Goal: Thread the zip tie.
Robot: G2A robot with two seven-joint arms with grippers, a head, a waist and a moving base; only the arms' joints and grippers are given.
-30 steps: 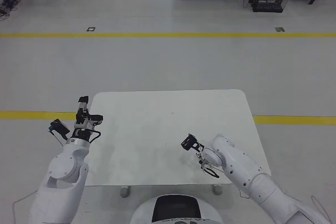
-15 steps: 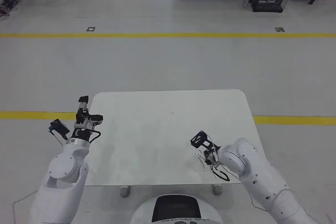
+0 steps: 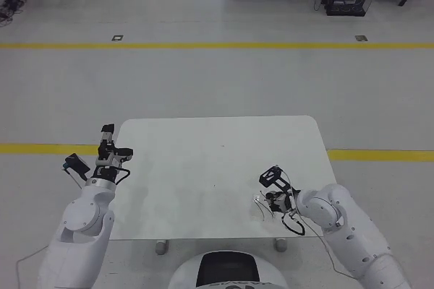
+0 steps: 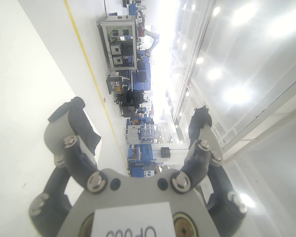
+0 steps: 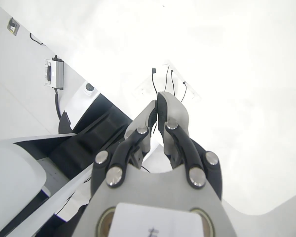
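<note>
The right hand point(image 5: 158, 99) has swung right along the table's point(image 3: 202, 144) near edge, pinching a zip tie point(image 5: 154, 80) for threading; the left hand point(image 4: 137, 107) waits wide open.

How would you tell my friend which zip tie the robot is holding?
Look at the white table, at the near right part where the right gripper is. One thin black zip tie is pinched in its shut jaws. It alone is gripped; the other zip ties lie loose just beyond.
</note>
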